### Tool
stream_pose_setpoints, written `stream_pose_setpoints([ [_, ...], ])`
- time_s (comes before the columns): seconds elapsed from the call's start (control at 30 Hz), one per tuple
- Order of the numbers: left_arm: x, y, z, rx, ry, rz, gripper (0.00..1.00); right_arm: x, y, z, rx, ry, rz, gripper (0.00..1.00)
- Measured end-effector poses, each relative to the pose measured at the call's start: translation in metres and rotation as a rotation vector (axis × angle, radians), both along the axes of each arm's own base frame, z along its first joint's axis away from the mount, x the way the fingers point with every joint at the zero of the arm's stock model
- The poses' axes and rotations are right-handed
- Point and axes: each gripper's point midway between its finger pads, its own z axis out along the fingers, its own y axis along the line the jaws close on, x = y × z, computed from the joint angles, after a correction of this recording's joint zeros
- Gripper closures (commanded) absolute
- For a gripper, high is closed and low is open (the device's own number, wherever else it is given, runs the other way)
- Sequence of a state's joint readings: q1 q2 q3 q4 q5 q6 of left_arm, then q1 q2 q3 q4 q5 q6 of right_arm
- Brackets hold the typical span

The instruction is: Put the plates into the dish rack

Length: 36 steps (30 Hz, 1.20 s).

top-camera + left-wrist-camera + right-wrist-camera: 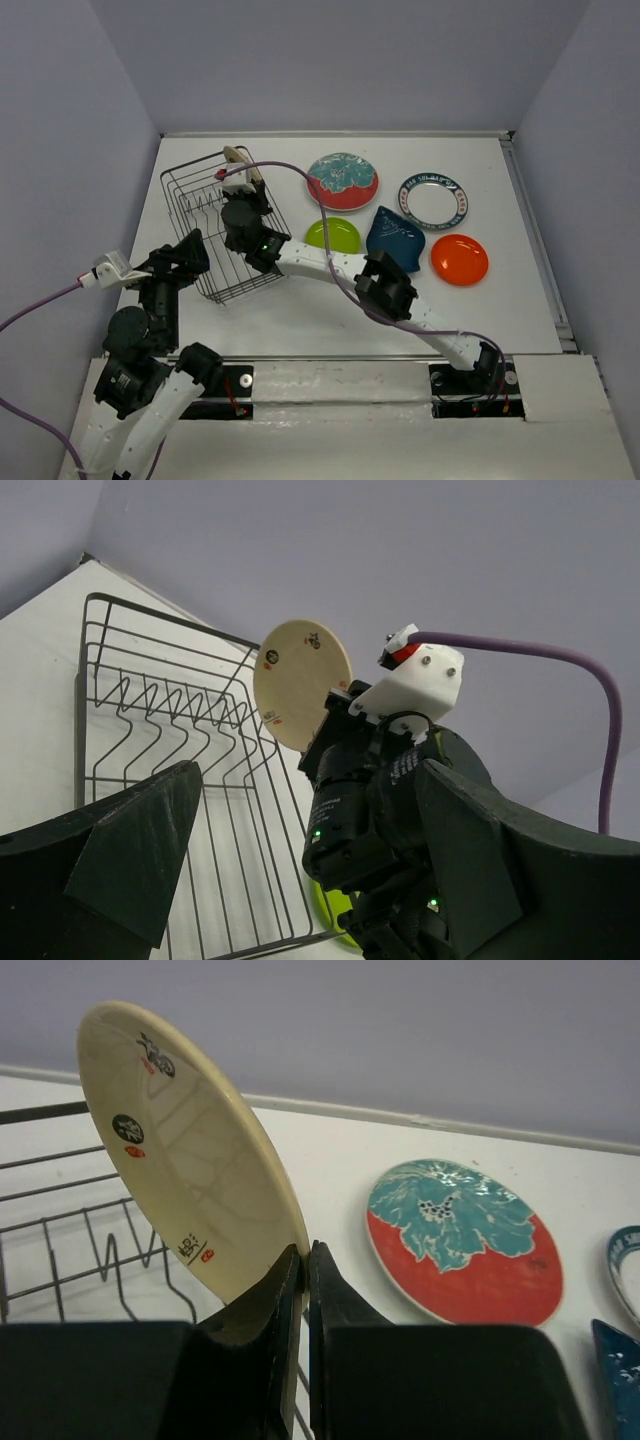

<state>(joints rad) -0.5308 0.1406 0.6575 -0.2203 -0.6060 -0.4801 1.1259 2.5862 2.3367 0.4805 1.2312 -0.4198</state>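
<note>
Left gripper (190, 252): parked at the near-left corner of the dish rack (210, 205), jaws wide apart, nothing between them.

Rack: I see bare wire and divider prongs in the overhead and left wrist views, with no plate seated in any slot. By my count nothing is loaded yet.

Right gripper (305, 1265): reached across to the rack's far end, jaws clamped on the lower rim of the beige plate (190, 1150). The plate is on edge, tilted, up above the wires and not down between prongs. I judge this to be the first placement, mid-way.

Beyond, on the table right of the rack, five plates lie flat:
- lime green (333, 235)
- dark blue leaf (395, 238)
- orange (460, 259)
- red and teal floral (342, 181)
- white, blue-rimmed (433, 200)

Left to do: seat the beige one, then those five.
</note>
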Motion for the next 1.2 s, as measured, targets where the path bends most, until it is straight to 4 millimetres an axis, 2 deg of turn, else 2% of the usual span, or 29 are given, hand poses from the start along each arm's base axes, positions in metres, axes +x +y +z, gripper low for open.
stream_pose_setpoints([
  [0.07, 0.0, 0.0, 0.0, 0.0, 0.0, 0.0, 0.01, 0.0, 0.01, -0.012, 0.021, 0.033, 0.06, 0.93],
  [0.17, 0.0, 0.0, 0.0, 0.0, 0.0, 0.001, 0.01, -0.004, 0.021, -0.017, 0.1, 0.077, 0.142, 0.93],
  [0.47, 0.0, 0.0, 0.0, 0.0, 0.0, 0.0, 0.01, -0.007, 0.026, 0.004, 0.221, 0.08, 0.155, 0.93],
  [0.57, 0.0, 0.0, 0.0, 0.001, 0.001, 0.0, 0.01, -0.003, 0.024, 0.021, 0.246, 0.035, 0.125, 0.93],
  [0.7, 0.001, -0.001, -0.001, 0.002, 0.003, -0.002, 0.01, 0.0, 0.017, 0.03, 0.233, -0.021, 0.075, 0.93],
  [0.97, 0.004, -0.006, -0.003, 0.011, 0.018, -0.018, 0.01, 0.01, 0.004, 0.01, 0.194, -0.028, 0.003, 0.93],
  [1.2, 0.004, -0.006, -0.003, 0.011, 0.018, -0.02, 0.01, 0.019, -0.008, 0.004, 0.187, -0.025, -0.047, 0.93],
])
